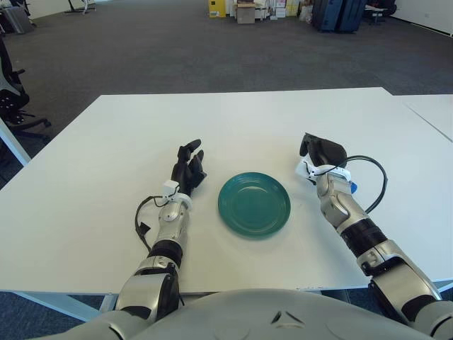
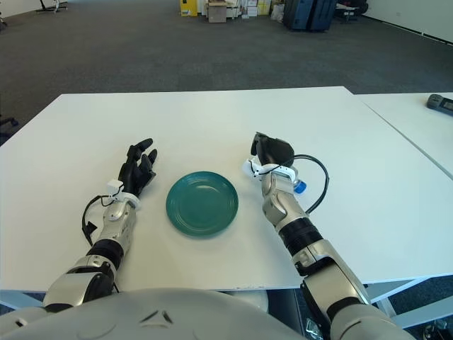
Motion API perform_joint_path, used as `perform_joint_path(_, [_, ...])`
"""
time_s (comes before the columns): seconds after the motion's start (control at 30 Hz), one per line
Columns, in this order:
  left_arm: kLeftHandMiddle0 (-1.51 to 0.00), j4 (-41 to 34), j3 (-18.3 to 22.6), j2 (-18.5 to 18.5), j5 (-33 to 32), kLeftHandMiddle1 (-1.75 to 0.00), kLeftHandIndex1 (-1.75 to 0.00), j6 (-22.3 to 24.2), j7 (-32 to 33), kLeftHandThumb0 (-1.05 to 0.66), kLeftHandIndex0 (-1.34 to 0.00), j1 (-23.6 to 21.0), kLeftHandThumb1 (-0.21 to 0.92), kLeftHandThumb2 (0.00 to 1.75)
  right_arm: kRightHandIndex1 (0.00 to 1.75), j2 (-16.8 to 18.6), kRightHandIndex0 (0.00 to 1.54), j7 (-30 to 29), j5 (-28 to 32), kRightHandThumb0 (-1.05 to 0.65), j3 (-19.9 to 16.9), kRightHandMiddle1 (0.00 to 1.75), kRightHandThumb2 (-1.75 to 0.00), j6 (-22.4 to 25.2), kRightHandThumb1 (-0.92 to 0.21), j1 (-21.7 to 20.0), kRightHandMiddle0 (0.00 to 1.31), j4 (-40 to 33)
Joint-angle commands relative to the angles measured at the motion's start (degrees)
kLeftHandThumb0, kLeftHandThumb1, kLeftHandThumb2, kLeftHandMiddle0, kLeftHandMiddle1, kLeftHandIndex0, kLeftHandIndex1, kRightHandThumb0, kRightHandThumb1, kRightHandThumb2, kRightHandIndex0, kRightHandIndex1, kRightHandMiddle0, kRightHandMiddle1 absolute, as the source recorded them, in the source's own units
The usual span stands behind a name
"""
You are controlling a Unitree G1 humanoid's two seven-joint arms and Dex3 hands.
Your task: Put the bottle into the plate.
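While the green plate (image 1: 254, 205) waits empty at frame centre, the right robot hand (image 1: 322, 152) just to its right is clenched around the bottle (image 2: 299, 187), mostly hidden, apparently for carrying across. The left robot hand (image 1: 189, 168) shows left of the plate, fingers relaxed.

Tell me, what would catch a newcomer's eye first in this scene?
Most likely the round green plate, lying alone in the middle of the white table. On either side shows a silver robot arm ending in a black hand: the left hand just left of the plate with fingers spread, and the right hand to the plate's right, curled around something white with a blue end that is mostly hidden.
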Motion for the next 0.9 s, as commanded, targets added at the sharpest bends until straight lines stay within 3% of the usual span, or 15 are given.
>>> perform_joint_path(0.0, [-0.45,4.4,0.3,0.1,0.0,-0.02,-1.03,2.6,0.3,-0.82,-0.01,1.7,0.92,0.98,1.71,-2.5,0.85,4.2,-4.5,0.00,0.2,1.75,-1.66,-2.5,-0.01,-2.4,0.61,-15.2])
perform_joint_path(0.37, [-0.44,6.4,0.4,0.3,0.2,-0.01,-1.03,2.6,0.4,-0.83,0.00,1.0,0.92,0.97,1.68,-1.7,0.86,7.3,-11.1,0.00,3.2,1.75,-1.65,-6.8,-0.01,-2.7,0.61,-22.9])
perform_joint_path(0.87, [-0.44,6.5,0.1,0.1,0.5,-0.01,-1.02,2.3,0.5,-0.84,0.00,0.9,0.92,0.96,1.68,-1.4,0.90,6.3,-19.1,0.00,4.3,1.75,-1.70,-14.9,0.04,-3.6,0.65,-22.6])
